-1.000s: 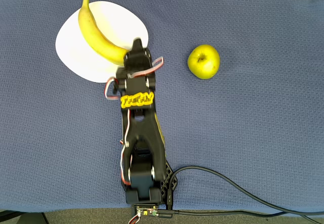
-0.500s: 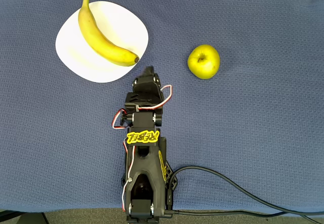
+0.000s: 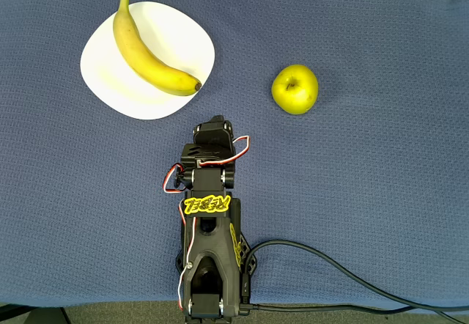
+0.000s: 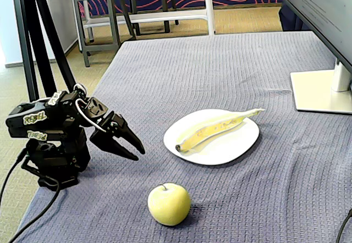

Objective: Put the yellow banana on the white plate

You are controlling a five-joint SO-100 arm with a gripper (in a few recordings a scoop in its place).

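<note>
Placement step judged done: banana [image 3: 149,47] is seen lying across the white plate [image 3: 176,31], stem end overhanging the far-left rim in the overhead view. Gripper [image 4: 135,147] is parted and empty, held off the cloth, apart from the plate's near edge. Next move, if any: arm to be drawn back toward its base; no grasp needed. Apple [image 3: 294,89] sits well to the right, clear of that path. Open cloth [image 3: 352,192] lies all round; near table edge is just behind the base.
</note>
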